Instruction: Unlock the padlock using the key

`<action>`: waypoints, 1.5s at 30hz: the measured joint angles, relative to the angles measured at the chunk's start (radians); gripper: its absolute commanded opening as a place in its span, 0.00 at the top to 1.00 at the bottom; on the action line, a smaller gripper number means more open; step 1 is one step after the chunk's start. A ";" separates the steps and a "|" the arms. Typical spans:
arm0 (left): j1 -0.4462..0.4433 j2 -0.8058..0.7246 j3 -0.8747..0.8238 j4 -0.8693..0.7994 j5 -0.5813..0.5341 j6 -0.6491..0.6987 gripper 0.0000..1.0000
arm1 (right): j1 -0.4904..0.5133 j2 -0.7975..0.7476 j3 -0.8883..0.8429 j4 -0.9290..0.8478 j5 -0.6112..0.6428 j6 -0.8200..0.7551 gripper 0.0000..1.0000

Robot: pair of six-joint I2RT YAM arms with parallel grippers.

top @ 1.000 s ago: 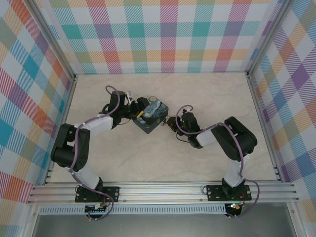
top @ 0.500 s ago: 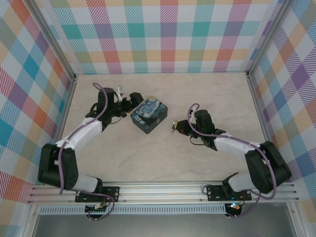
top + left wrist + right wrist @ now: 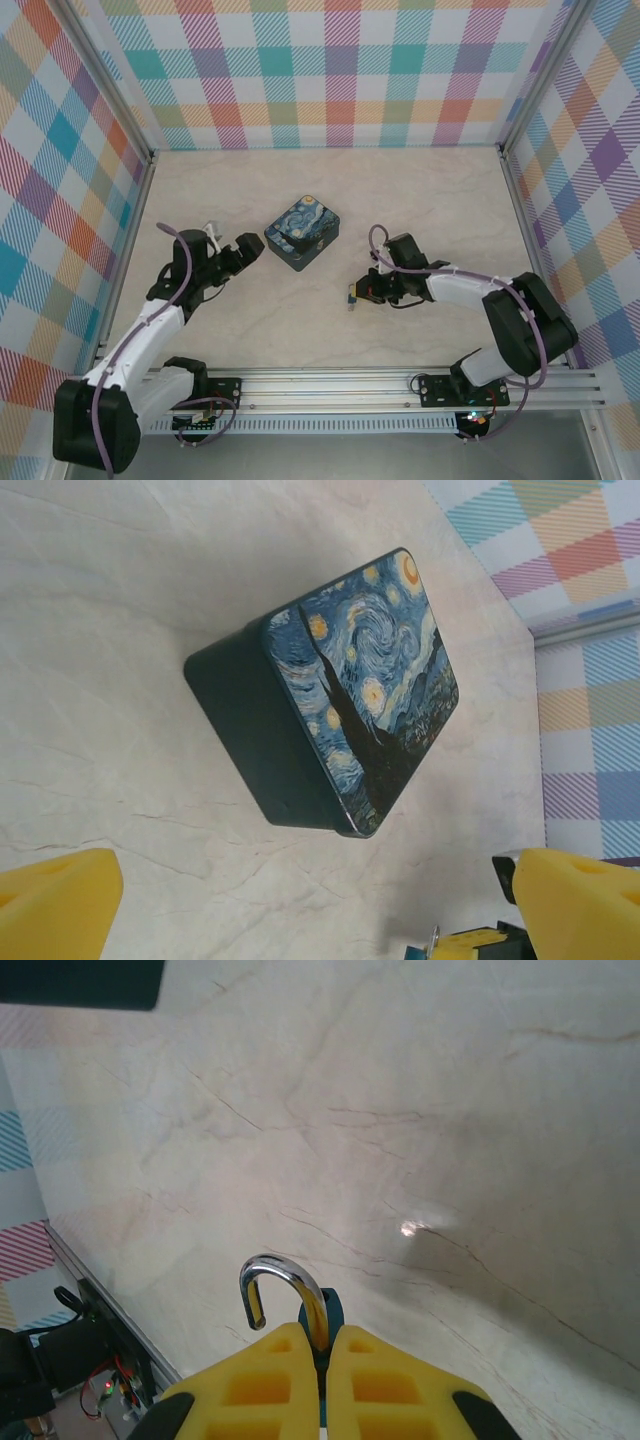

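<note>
My left gripper [image 3: 246, 254] stands spread wide with nothing between its fingers [image 3: 55, 905]. It is well above the table [image 3: 440, 200], just left of the painted box [image 3: 302, 232] and not touching it. From that wrist I look across at the box's dark side wall and its swirling night-sky lid (tilted in my view, though from above the box lies flat on the table).

My right gripper [image 3: 354, 293] sits to the near right of the box, well apart from it. Its yellow fingers [image 3: 390, 1380] are pressed together on the padlock [image 3: 272, 1260]. The silvery shackle curves up out of the pinch. One leg runs down between the pads beside a sliver of blue body. The other leg ends just above a pad, and I cannot tell whether it is free of the body. Pale marbled tabletop lies beyond it.
</note>
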 measured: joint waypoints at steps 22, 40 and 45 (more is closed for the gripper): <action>0.002 -0.127 0.020 -0.141 -0.304 0.056 0.00 | -0.134 -0.307 0.076 -0.277 0.156 -0.186 0.41; 0.014 -0.012 -0.097 0.148 -0.751 0.340 0.00 | -0.442 -0.441 -0.074 0.003 0.507 -0.557 0.00; 0.024 0.091 -0.157 0.264 -0.769 0.462 0.00 | -0.505 -0.346 -0.219 0.276 0.502 -0.590 0.00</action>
